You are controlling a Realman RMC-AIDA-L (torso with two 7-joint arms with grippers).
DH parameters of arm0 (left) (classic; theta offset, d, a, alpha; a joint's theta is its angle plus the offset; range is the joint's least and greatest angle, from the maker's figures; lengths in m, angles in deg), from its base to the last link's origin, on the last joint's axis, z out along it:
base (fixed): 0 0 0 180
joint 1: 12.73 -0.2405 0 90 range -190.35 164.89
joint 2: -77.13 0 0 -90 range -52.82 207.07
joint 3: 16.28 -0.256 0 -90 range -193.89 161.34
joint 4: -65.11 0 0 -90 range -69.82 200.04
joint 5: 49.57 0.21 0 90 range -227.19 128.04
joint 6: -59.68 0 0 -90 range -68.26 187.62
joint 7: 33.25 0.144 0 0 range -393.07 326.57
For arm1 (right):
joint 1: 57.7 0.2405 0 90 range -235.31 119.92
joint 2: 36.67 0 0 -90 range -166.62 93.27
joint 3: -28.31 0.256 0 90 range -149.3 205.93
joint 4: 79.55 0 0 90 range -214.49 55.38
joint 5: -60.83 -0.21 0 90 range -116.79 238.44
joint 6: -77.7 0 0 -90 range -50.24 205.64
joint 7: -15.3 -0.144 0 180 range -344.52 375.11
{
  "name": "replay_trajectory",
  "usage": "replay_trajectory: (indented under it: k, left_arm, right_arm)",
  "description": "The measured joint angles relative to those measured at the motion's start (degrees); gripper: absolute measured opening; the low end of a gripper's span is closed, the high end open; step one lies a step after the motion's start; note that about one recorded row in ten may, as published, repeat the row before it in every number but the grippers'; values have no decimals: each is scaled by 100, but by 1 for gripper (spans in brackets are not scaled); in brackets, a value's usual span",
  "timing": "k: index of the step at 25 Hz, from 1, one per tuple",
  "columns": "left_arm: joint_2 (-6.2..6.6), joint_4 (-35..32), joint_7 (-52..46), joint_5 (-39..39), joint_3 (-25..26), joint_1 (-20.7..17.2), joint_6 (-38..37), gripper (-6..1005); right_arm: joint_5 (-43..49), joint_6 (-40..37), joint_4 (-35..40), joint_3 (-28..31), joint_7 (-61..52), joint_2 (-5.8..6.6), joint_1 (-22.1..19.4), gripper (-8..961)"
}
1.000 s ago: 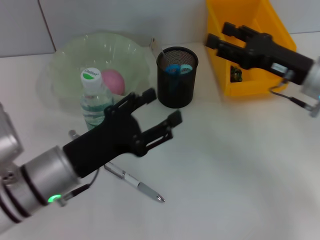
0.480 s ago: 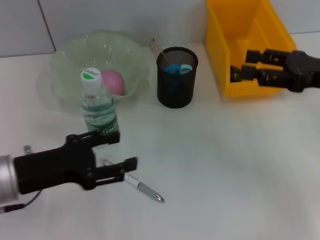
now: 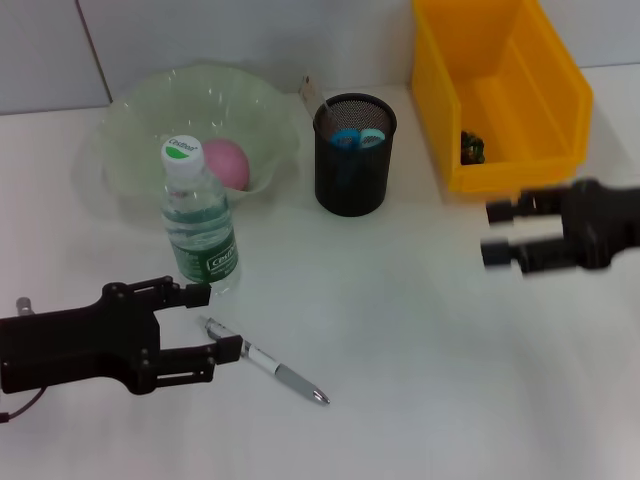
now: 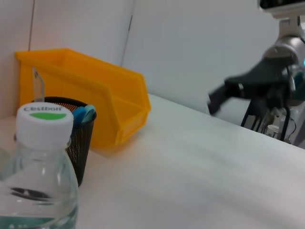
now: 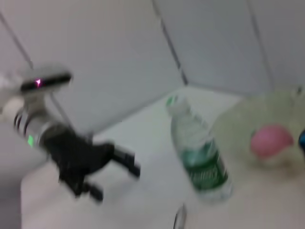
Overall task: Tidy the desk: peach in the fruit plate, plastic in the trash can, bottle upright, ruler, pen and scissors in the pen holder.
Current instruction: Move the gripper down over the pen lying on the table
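Already most of the desk [image 3: 420, 360] looks tidy: the yellow trash can [image 3: 500, 90] holds a dark scrap, the fruit plate [image 3: 150, 110] holds the peach [image 3: 226, 163], and the bottle [image 3: 198, 225] stands upright just before the plate. The pen holder [image 3: 354, 155] shows blue scissor handles inside. Only the pen [image 3: 265, 361] lies flat, so the left end effector [image 3: 205, 322] waits open beside its near end, probably to grasp it. The right end effector [image 3: 500, 232], fingers apart and empty, hovers below the trash can.
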Motion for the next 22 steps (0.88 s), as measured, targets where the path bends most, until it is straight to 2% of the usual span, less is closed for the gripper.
replay_trajectory:
  k: [6,13,17,21,22]
  left_arm:
    - [-2,11,-138,167,87,59,-36,792]
    - [-24,-384,-324,568,60,168,-71,791]
    - [-27,-599,-325,1016,21,528,-143,790]
    - [-41,-901,-293,1730,-131,1074,-312,789]
    - [-41,-901,-293,1730,-131,1074,-312,789]
  right_arm:
    - [741,-434,293,65,3,-3,-92,758]
    - [868,-459,316,58,68,-25,-150,759]
    - [924,-460,307,29,1,-41,-150,759]
    - [1070,-443,243,59,-170,-47,-140,758]
    - [1101,-433,206,63,-221,-47,-130,758]
